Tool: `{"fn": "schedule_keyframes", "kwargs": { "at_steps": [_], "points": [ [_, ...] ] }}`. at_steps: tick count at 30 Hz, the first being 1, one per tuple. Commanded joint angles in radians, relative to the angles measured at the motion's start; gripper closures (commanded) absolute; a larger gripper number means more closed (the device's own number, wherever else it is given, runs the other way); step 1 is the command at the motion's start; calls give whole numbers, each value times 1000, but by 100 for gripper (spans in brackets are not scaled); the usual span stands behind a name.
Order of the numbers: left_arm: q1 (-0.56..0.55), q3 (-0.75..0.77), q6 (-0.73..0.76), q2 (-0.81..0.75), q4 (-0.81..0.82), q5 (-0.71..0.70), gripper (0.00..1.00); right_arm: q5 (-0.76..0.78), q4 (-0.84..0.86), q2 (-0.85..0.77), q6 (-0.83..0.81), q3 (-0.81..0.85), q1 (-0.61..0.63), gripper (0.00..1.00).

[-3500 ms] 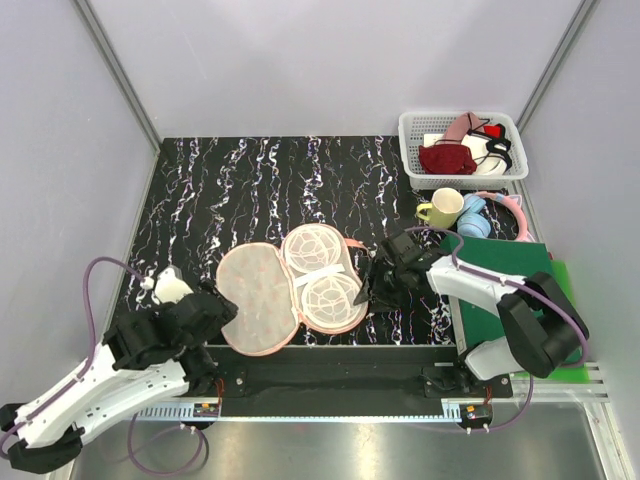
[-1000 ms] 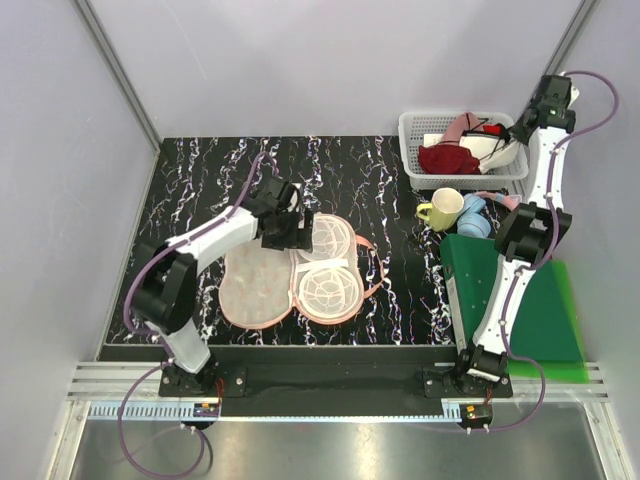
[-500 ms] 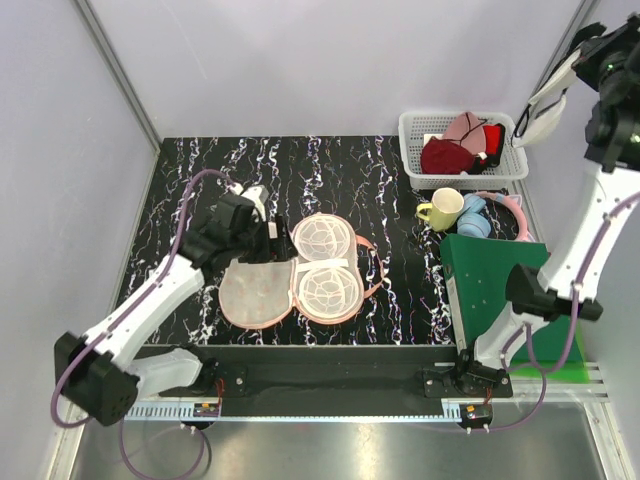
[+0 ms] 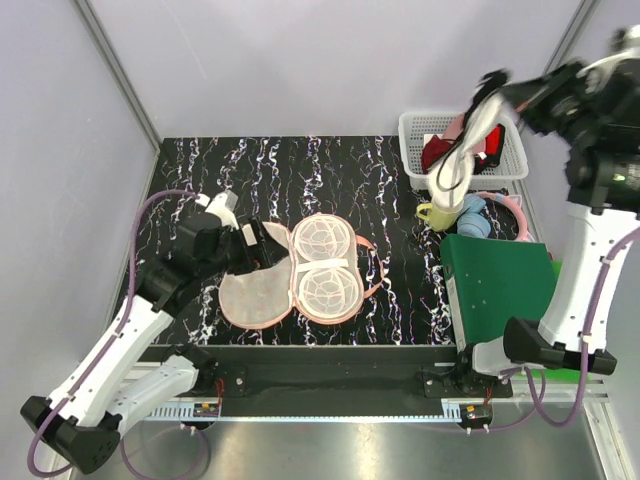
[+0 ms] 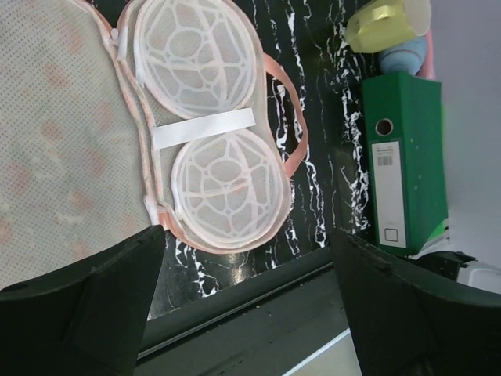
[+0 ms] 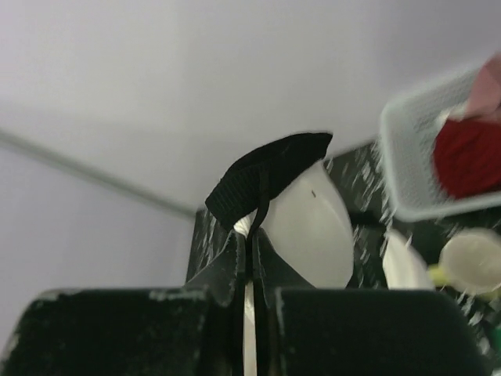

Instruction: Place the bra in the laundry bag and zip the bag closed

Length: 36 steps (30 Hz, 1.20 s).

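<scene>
The laundry bag (image 4: 258,292) lies open at the middle of the black marbled table, its peach speckled flap on the left. Two white mesh domes (image 4: 326,263) fill its right half, and the left wrist view shows the same domes (image 5: 205,117). My left gripper (image 4: 258,245) hovers open over the flap's upper edge, nothing between its fingers (image 5: 78,305). High at the right, my right gripper (image 4: 497,84) is shut on the black trim of the white bra (image 4: 462,155), which dangles in the air over the mug. In the right wrist view a white cup of the bra (image 6: 309,227) hangs beyond my shut right gripper (image 6: 252,251).
A white plastic basket (image 4: 409,137) at the back right holds a dark red bra (image 4: 433,152) and other garments. In front of it are a yellow mug (image 4: 438,212), a blue object (image 4: 471,218), a pink hoop (image 4: 512,205) and a green binder (image 4: 500,285).
My right arm has risen high from the basket, carrying the bra out over the mug. My left arm has risen and moved toward the right, its jaws standing a little wider.
</scene>
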Motion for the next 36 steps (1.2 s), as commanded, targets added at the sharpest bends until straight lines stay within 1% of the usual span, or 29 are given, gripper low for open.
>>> {"fn": "schedule_keyframes", "kwargs": {
  "at_steps": [1,2,3,4,5,6,8,11,15,16,18,19,20,23,25,28,33,35,36],
  "points": [
    [-3,-14,-53,-51,-2,13,8,-188,24,-110,89,-247,191,100],
    [-3,-17,-56,-59,-14,-4,8,-199,44,-135,118,-384,235,100],
    [-3,-21,-59,-72,-19,-10,8,-220,140,-161,142,-464,263,100],
    [-3,-24,-65,-75,-23,-16,8,-272,191,-208,175,-544,285,100],
    [-3,-36,-71,-83,-31,-25,7,-286,234,-224,234,-666,333,100],
    [-3,-42,-77,-95,-31,-24,6,-297,302,-236,256,-716,361,100],
    [-3,-62,-99,-106,-22,-9,4,-334,338,-241,285,-796,444,100],
    [-2,-106,-119,-129,0,22,1,-335,343,-233,301,-838,533,100],
    [-2,-206,-180,-166,79,82,1,-315,389,-241,339,-907,599,100],
    [-2,-261,-208,-167,134,102,3,-317,391,-238,350,-919,605,100],
    [-2,-315,-243,-155,197,181,6,-321,397,-238,359,-944,618,100],
    [-2,-373,-280,-146,283,216,7,-323,400,-245,371,-950,616,100],
    [-3,-399,-298,-131,329,275,10,-328,407,-250,379,-961,615,100],
    [-3,-490,-367,-141,493,326,12,-344,417,-264,393,-956,618,100],
    [-3,-511,-389,-155,558,324,12,-343,417,-276,399,-961,616,100],
    [-3,-521,-392,-158,558,307,12,-345,417,-276,393,-979,616,100],
    [-3,-534,-422,-70,601,327,13,-328,423,-272,391,-999,616,100],
    [-5,-550,-439,-33,699,346,14,-323,426,-270,393,-990,616,100],
    [-5,-571,-477,-13,807,358,15,-322,429,-269,399,-985,618,100]
  ]
}}
